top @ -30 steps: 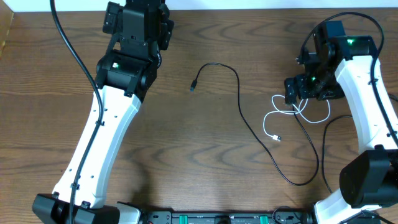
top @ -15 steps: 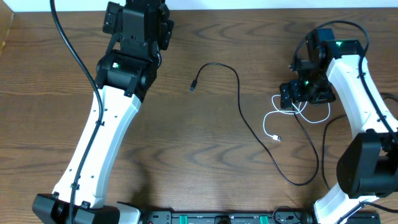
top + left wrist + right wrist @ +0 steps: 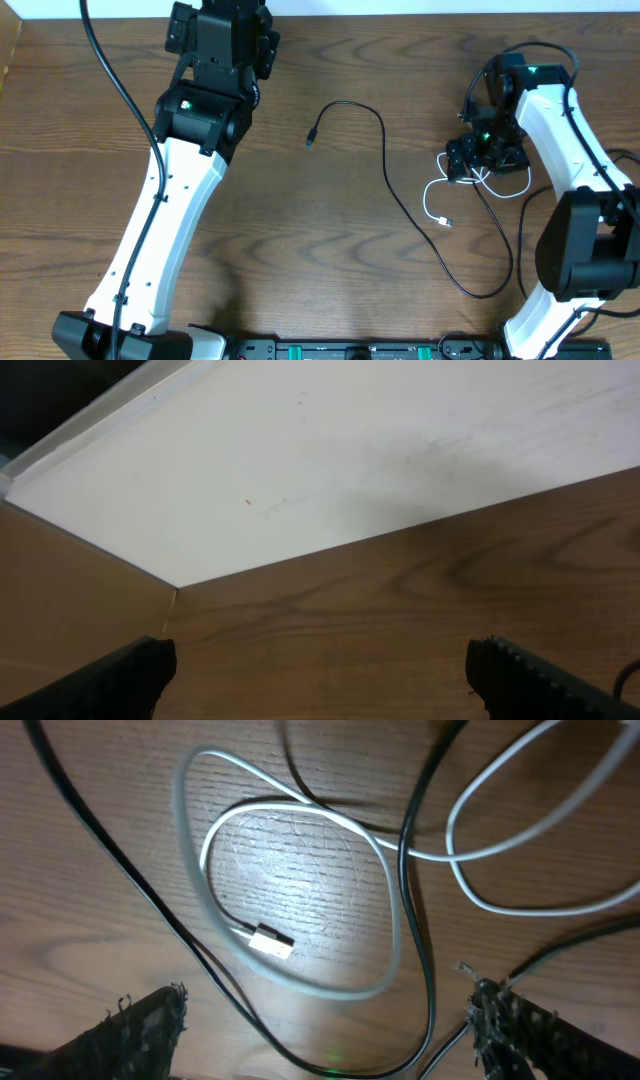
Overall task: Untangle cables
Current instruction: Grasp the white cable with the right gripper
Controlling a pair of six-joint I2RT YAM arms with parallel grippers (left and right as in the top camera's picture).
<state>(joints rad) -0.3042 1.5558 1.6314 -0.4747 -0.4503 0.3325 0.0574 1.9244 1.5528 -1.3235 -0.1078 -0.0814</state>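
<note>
Hovering Wide Over the White Loops

Finds the right hand (image 3: 325, 1020) spread wide, gripping nothing, low above the white cable (image 3: 390, 930) looped on the bench (image 3: 300, 250) at the right, crossed there by the black cable (image 3: 385, 150). Traces that black strand leftward to its plug (image 3: 311, 138) near the middle. Sees the left hand (image 3: 335, 680) wide too, at the far edge, well apart from both.
</note>
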